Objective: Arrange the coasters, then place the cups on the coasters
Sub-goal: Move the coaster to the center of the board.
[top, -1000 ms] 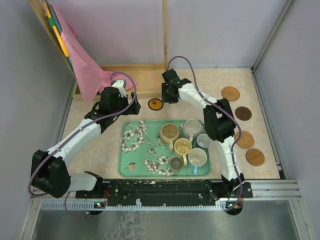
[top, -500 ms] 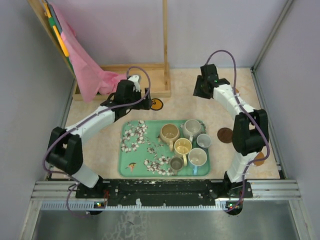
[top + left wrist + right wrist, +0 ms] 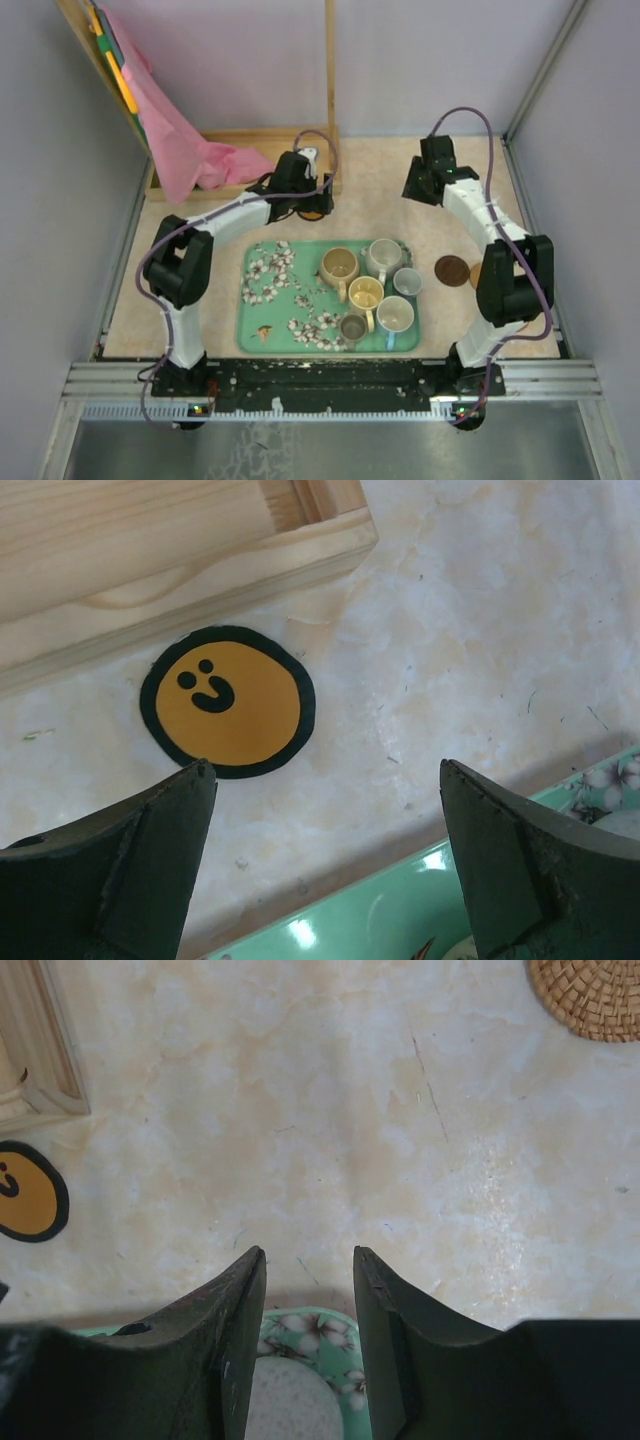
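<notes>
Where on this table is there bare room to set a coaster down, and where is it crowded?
Bare tabletop lies behind the green tray, between the smiley coaster and the woven coaster. The tray's left, floral half is bare too. Crowded: the tray's right half, packed with cups, and the strip right of it, where the dark coaster lies.

White arms (image 3: 232,211), black joints (image 3: 180,272) (purple cables (image 3: 471,113)), dark fingers (image 3: 125,880)

We count six cups (image 3: 365,292), one tray (image 3: 281,322), and at least four visible discs: one brown coaster (image 3: 452,270), one woven coaster (image 3: 590,995), one smiley coaster (image 3: 227,701), one partly hidden tan coaster.
</notes>
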Available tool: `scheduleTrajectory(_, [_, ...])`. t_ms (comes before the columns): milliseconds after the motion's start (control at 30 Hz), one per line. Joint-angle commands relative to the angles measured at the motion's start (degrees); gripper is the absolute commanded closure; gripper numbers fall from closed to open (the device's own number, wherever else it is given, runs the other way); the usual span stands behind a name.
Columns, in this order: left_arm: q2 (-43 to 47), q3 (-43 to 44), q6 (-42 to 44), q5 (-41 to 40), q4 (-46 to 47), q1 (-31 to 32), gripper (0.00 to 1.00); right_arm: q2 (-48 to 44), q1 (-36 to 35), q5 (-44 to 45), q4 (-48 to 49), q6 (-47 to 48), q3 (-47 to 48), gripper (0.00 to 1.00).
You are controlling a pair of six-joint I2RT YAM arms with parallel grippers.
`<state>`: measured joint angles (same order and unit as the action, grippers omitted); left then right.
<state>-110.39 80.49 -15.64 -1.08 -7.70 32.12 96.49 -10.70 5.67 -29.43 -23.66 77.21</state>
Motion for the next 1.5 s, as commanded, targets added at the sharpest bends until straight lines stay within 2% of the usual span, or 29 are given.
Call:
scheduleTrajectory(0, [-4.11, 5.04, -0.86, -1.97, -4.01, 0.88, 0.02, -4.05, 0.43, -0.20, 2.44, -0.17, -0.76, 0.58])
scheduleTrajectory(667, [-14.63, 13.92, -1.02, -9.21, -10.16, 0.91, 0.01, -3.95, 0.58, -1.50, 3.44, -0.85, -2.39, 0.58])
scheduleTrajectory(933, [-16.06, 14.53, -1.64, -13.38, -11.03, 0.93, 0.01, -3.83, 0.60, -1.79, 3.57, -0.86, -2.60, 0.58])
scheduleTrajectory(1467, [-20.90, 19.79, -2.45, -15.59, -14.37, 0.93, 0.01, -3.57, 0.64, -2.43, 3.85, -0.86, -3.41, 0.58])
